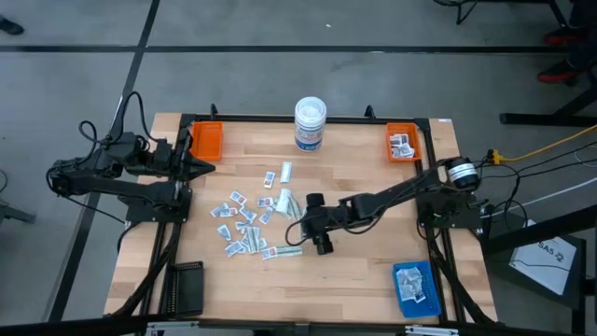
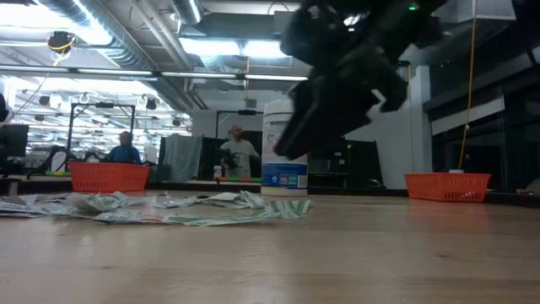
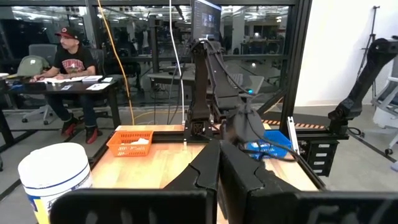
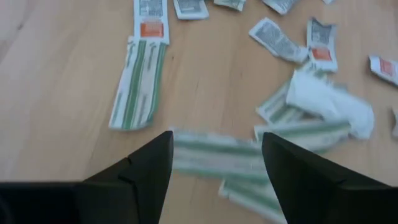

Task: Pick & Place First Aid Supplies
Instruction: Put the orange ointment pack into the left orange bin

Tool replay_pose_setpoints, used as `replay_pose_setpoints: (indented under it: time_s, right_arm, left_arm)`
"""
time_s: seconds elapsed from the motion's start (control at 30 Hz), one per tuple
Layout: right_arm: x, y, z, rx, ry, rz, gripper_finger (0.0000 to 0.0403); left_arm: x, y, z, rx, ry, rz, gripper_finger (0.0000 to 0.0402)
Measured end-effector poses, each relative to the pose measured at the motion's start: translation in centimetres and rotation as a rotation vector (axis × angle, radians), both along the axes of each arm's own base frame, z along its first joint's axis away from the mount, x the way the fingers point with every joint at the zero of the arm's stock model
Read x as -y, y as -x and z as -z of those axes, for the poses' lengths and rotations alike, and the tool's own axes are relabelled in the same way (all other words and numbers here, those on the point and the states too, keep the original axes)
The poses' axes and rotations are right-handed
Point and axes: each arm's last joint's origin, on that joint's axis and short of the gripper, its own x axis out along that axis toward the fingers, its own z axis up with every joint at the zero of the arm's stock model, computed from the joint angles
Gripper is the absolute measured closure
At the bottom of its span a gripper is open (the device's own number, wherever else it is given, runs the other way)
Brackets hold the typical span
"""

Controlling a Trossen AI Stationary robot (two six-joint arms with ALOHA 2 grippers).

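From above: my right hand [image 1: 312,241] is hanging open over the right edge of the packets [image 1: 244,222] scattered mid-desk [image 1: 354,280]. My left hand [image 1: 201,166] is sitting closed at the left edge, beside an orange tray [image 1: 206,140]. More packets are lying in the far-right orange tray [image 1: 405,143] and the blue tray [image 1: 416,286].

Low view: packets [image 2: 169,207] are lying flat; the white tub [image 2: 283,145] is standing behind them.

Left wrist: fingers [image 3: 205,171] are pressing together.

Right wrist: fingers [image 4: 149,163] are spreading wide above a greenish strip [image 4: 214,154], nothing gripped.
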Motion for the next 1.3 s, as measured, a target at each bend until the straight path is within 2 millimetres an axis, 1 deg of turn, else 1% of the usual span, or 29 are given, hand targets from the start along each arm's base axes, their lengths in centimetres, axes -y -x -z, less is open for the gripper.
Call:
replay_pose_setpoints:
  time_s: [0.2, 0.3, 0.4, 0.5, 0.63, 0.73, 0.8, 0.9, 0.93, 1.0, 1.1, 1.2, 1.3]
  right_arm:
    - [0.5, 3.5, -0.7, -0.005, -0.038, 0.032, 0.0158]
    - [1.0, 5.5, -1.6, 0.002, -0.054, 0.048, 0.0158]
    - [1.5, 7.4, -2.8, 0.043, -0.065, 0.048, 0.0158]
    - [2.0, 9.1, -3.4, 0.087, -0.07, 0.049, 0.0158]
    - [2.6, 11.0, -3.1, 0.171, -0.055, 0.07, 0.0158]
    - [2.9, 12.2, -2.0, 0.215, -0.059, 0.067, 0.0158]
    - [3.1, 12.9, -1.6, 0.282, -0.078, 0.065, 0.0158]
    - [3.4, 13.6, -2.2, 0.428, -0.118, 0.071, 0.0158]
    - [3.6, 14.0, -2.2, 0.45, -0.123, 0.078, 0.0158]
    - [4.0, 14.8, -2.0, 0.48, -0.136, 0.091, 0.0158]
    - [4.5, 16.4, -1.5, 0.506, -0.164, 0.104, 0.0158]
    - [4.9, 18.3, -0.3, 0.519, -0.165, 0.102, 0.0158]
    - [5.2, 19.7, 0.4, 0.583, -0.201, 0.112, 0.0158]
  left_arm:
    - [0.0, 0.0, 0.0, 0.001, 0.0, 0.0, 0.0397]
    - [0.0, 0.0, 0.0, 0.0, 0.0, 0.0, 0.0398]
    - [0.0, 0.0, 0.0, 0.0, 0.0, 0.0, 0.0398]
    - [0.0, 0.0, 0.0, 0.0, 0.0, 0.0, 0.0397]
    - [0.0, 0.0, 0.0, 0.0, 0.0, 0.0, 0.0398]
    - [0.0, 0.0, 0.0, 0.0, 0.0, 0.0, 0.0398]
    - [0.0, 0.0, 0.0, 0.0, 0.0, 0.0, 0.0398]
    - [0.0, 0.0, 0.0, 0.0, 0.0, 0.0, 0.0398]
    - [0.0, 0.0, 0.0, 0.0, 0.0, 0.001, 0.0398]
    - [0.0, 0.0, 0.0, 0.0, 0.0, 0.001, 0.0397]
    - [0.0, 0.0, 0.0, 0.0, 0.0, 0.001, 0.0398]
    - [0.0, 0.0, 0.0, 0.0, 0.0, 0.0, 0.0398]
    - [0.0, 0.0, 0.0, 0.0, 0.0, 0.001, 0.0397]
